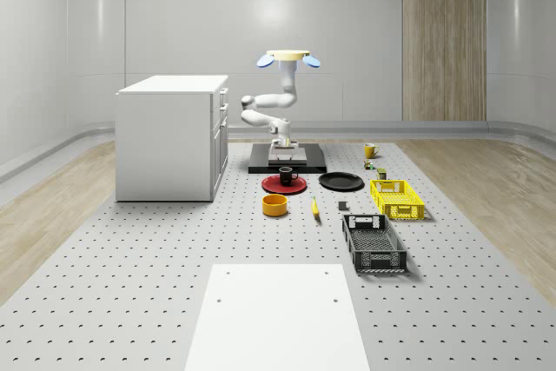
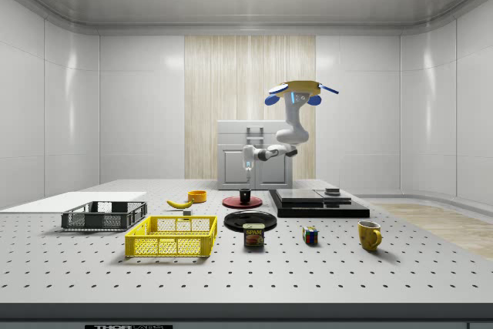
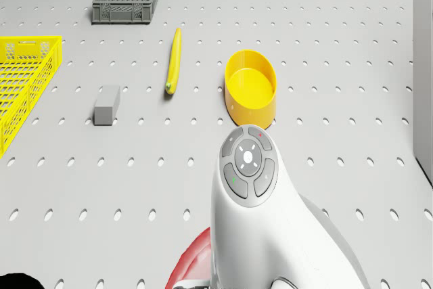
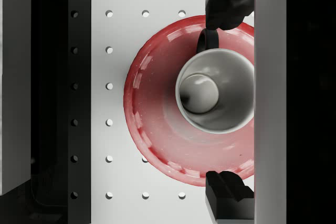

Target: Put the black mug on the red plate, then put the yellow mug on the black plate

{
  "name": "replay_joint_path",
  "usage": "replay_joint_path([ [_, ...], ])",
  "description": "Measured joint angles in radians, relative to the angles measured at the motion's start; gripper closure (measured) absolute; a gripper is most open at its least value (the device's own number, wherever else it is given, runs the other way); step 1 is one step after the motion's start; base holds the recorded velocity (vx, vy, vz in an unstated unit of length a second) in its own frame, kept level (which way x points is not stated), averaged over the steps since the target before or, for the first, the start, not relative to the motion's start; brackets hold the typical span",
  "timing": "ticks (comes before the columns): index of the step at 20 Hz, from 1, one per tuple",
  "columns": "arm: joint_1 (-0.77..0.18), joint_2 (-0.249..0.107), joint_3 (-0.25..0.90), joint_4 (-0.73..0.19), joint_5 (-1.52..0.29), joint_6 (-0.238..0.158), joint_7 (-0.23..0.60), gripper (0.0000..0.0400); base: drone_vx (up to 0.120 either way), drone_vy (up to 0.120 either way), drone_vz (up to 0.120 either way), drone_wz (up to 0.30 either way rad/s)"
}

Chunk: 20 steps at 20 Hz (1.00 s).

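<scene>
The black mug (image 1: pixel 287 175) (image 2: pixel 245 195) stands upright on the red plate (image 1: pixel 284 186) (image 2: pixel 242 203). My gripper (image 1: pixel 283 149) (image 2: pixel 246 169) hangs open a short way above it, touching nothing. In the wrist view the mug (image 4: pixel 210 90) lies between my two spread fingertips (image 4: pixel 228 3), on the red plate (image 4: pixel 152 108). The black plate (image 1: pixel 340 182) (image 2: pixel 250 219) lies bare beside the red one. Farther off, toward the whole-scene view's right, the yellow mug (image 1: pixel 370 150) (image 2: pixel 370 234) stands alone. The drone (image 1: pixel 287 58) (image 2: pixel 300 90) hovers high over the black platform (image 1: pixel 287 161).
A white cabinet (image 1: pixel 169 136) stands at the whole-scene view's left. Near the plates are a yellow bowl (image 1: pixel 274 205) (image 3: pixel 252 86), a banana (image 1: pixel 314 207) (image 3: pixel 174 59), a grey block (image 3: pixel 106 105), a yellow crate (image 1: pixel 397 198) and a dark crate (image 1: pixel 373 243). A can (image 2: pixel 254 236) and a cube (image 2: pixel 310 236) sit nearby.
</scene>
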Motion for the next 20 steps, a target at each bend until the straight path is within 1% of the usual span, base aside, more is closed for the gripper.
replay_joint_path([
  [20, -0.003, -0.009, 0.008, -0.003, 0.011, 0.004, 0.003, 0.0, -0.12, 0.12, 0.0, 0.0],
])
